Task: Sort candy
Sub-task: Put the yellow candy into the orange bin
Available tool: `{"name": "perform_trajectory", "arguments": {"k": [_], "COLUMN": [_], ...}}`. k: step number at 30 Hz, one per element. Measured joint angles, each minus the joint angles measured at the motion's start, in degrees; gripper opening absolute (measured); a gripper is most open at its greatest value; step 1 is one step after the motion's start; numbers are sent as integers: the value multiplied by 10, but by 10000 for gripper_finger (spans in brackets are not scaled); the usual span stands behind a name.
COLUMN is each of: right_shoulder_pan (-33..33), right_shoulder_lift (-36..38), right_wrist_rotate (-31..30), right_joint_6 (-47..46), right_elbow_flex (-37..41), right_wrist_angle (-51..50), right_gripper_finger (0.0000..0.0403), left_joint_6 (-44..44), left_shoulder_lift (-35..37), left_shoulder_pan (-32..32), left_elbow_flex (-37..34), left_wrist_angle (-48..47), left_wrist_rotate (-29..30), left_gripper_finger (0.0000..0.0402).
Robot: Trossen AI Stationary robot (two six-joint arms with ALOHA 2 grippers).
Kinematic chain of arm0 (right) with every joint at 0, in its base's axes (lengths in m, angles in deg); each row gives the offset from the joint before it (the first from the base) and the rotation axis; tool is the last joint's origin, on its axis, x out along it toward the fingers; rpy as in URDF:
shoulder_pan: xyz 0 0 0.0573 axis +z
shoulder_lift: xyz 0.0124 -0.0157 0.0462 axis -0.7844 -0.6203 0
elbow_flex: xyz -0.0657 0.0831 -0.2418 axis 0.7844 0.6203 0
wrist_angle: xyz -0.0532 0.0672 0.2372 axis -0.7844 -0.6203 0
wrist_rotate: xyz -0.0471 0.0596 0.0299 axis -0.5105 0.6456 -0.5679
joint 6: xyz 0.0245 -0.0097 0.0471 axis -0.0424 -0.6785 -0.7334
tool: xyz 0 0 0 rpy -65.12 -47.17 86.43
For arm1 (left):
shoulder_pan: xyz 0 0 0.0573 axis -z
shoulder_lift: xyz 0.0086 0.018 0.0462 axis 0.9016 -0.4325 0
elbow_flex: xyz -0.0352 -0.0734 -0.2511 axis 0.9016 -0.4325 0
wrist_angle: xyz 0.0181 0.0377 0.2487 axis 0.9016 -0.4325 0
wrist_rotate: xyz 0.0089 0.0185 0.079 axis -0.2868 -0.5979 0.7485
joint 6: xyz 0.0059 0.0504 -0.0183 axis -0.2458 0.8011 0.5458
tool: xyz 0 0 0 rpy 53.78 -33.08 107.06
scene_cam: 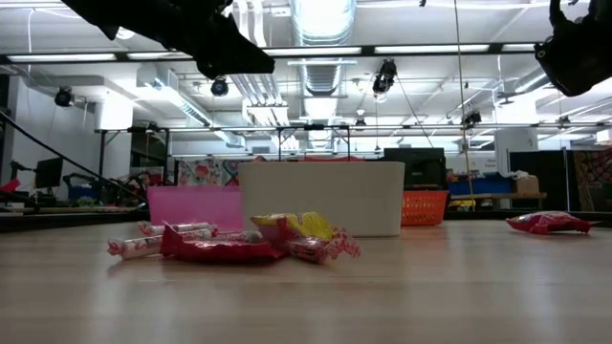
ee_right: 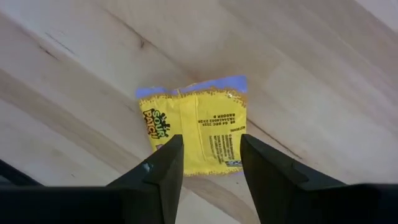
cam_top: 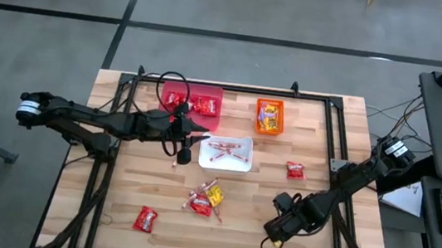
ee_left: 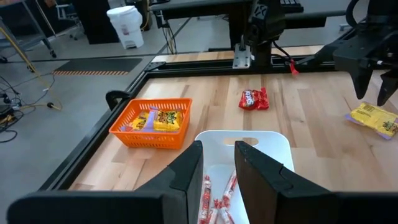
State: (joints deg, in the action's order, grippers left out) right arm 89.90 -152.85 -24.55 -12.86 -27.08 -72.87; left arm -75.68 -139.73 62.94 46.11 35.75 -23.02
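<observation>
Sticks lie in the white bin, red packets in the pink bin, yellow packets in the orange bin. Loose on the table: a mixed pile, two red packets, one flat yellow packet.

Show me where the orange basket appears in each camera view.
High view: orange basket at upper middle, up and to the right of the white bin.
Low view: orange basket right of the white bin, behind it.
Left wrist view: orange basket beside the white bin.
Right wrist view: not in it.
Shared landmark: the white bin.
</observation>
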Motion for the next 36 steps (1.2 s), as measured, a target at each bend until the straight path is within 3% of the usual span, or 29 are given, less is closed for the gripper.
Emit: {"name": "perform_trajectory", "arguments": {"k": [19, 29, 33, 36], "right_shoulder_pan": [0, 0, 1, 1], "right_shoulder_lift": [0, 2, 2, 2], "right_wrist_rotate": [-1, -32, -46, -52], "right_joint_6": [-23, 23, 43, 64], "right_elbow_flex": [74, 127, 139, 143], "right_wrist_angle": [77, 168, 172, 170], "right_gripper_finger": [151, 148, 124, 82], "left_joint_6": [-3, -4, -4, -5], "left_shoulder_lift": [0, 0, -1, -3], "left_shoulder_pan": [0, 0, 0, 0], "left_elbow_flex": [0, -1, -1, -1], "left_wrist_angle": [-4, -5, -4, -3], "left_wrist_rotate": [0, 0, 0, 0], "left_gripper_finger": [78, 78, 78, 78]}}
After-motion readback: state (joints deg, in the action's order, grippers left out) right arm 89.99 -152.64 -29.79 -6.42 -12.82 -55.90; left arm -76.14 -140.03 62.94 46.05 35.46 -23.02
